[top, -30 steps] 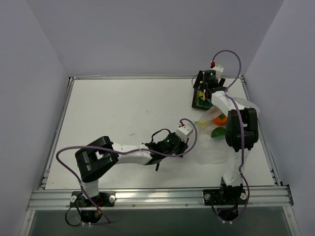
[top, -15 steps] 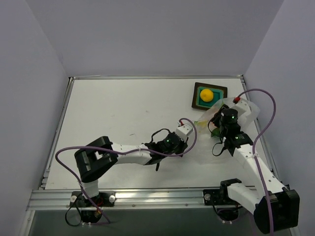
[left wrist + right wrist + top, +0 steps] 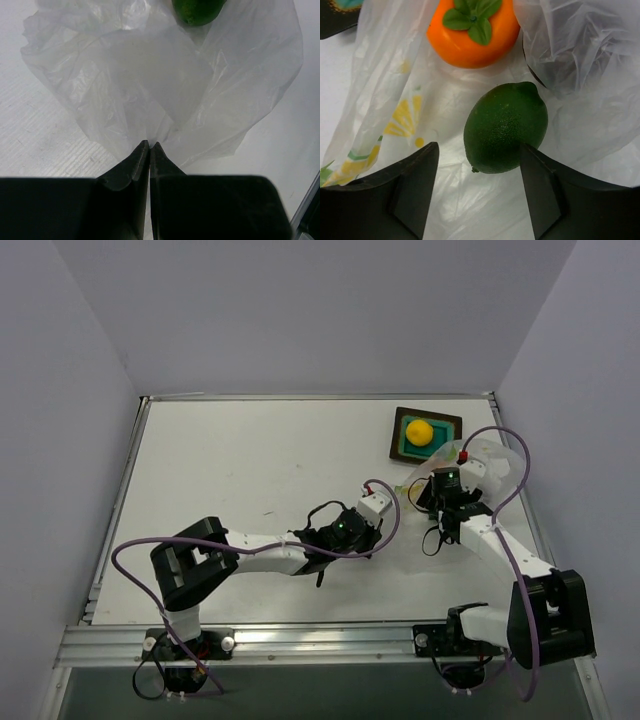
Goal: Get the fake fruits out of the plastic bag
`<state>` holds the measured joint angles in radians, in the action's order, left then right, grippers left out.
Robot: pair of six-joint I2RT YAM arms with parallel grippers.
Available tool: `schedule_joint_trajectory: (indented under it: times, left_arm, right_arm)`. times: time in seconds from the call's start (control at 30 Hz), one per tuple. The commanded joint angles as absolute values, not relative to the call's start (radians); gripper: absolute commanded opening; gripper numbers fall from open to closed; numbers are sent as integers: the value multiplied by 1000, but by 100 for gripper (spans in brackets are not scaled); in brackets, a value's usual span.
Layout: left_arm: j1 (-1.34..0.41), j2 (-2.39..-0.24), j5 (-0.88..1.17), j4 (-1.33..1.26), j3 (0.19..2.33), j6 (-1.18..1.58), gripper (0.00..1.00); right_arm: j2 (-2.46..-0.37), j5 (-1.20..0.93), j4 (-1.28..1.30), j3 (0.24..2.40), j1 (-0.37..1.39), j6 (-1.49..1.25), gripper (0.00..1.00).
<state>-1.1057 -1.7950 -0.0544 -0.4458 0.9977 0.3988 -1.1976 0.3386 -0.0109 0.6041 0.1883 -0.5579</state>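
The clear plastic bag [image 3: 150,85] lies crumpled at the right of the table [image 3: 250,470]. My left gripper [image 3: 150,143] is shut on the bag's near edge and shows in the top view [image 3: 388,522]. My right gripper [image 3: 477,147] is open, its jaws either side of the green fruit [image 3: 505,127] that lies in the bag's mouth. The orange fruit with a green stem [image 3: 472,30] lies just beyond it. A dark fruit [image 3: 534,72] is mostly hidden under plastic. The yellow lemon [image 3: 420,430] sits in the dark tray [image 3: 448,425]. The green fruit also shows in the left wrist view [image 3: 197,10].
The tray stands at the back right, just beyond the bag [image 3: 497,462]; its corner shows in the right wrist view [image 3: 335,20]. The right arm [image 3: 500,550] lies along the table's right side. Grey walls close in the table on three sides.
My right arm has swung back from over the tray to the bag, and the lemon now lies uncovered in the tray. The left arm has not moved.
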Motion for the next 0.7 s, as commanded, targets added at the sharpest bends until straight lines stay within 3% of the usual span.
schedule_joint_trajectory:
  times: [0.0, 0.17, 0.33, 0.5, 0.67]
  left_arm:
    - [-1106, -1747, -49, -459, 1019, 403, 2]
    - [-1108, -1750, -48, -462, 1020, 405, 2]
    - [-1108, -1755, -48, -460, 1022, 405, 2]
    - [-1109, -1759, -46, -460, 1023, 405, 2]
    - [-1109, -1761, -51, -457, 1026, 400, 2]
  right_arm:
    - [-1241, 406, 6, 661, 176, -607, 64]
    - [-1256, 432, 29, 655, 164, -646, 84]
    - [-1295, 448, 28, 683, 156, -649, 89]
    - [-1411, 422, -39, 718, 112, -626, 87]
    - [-1474, 359, -66, 741, 89, -618, 74]
